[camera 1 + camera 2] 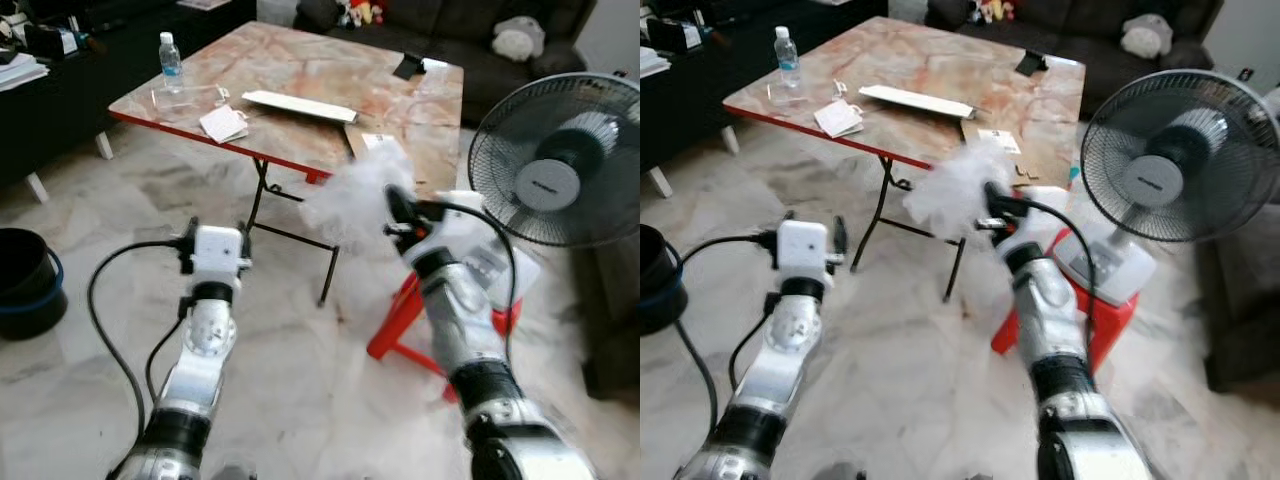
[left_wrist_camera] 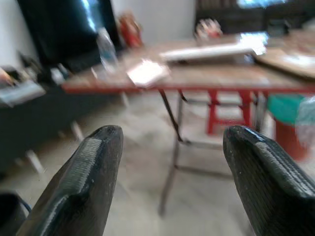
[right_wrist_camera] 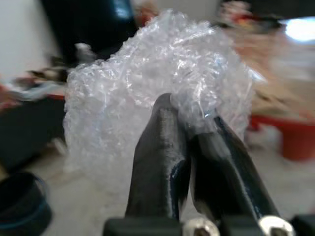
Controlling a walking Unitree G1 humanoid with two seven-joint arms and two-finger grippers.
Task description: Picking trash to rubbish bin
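currently right gripper (image 3: 189, 125) clamped on bubble wrap wad (image 3: 147, 93), no clear long axis, near table (image 1: 400, 110) corner; left gripper (image 2: 172, 162) jaws wide, empty.

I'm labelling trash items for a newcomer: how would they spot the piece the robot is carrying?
Find the marble-topped folding table with the red edge. Before its near corner, the right claw is shut on a crumpled wad of clear bubble wrap. Unlike the flat papers on the table, it is puffy, translucent and held in the air.

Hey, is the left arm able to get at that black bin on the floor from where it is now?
Probably yes. The left gripper is open and empty, and bare floor lies between it and the black bin further to its left; it would likely need to swing or step that way.
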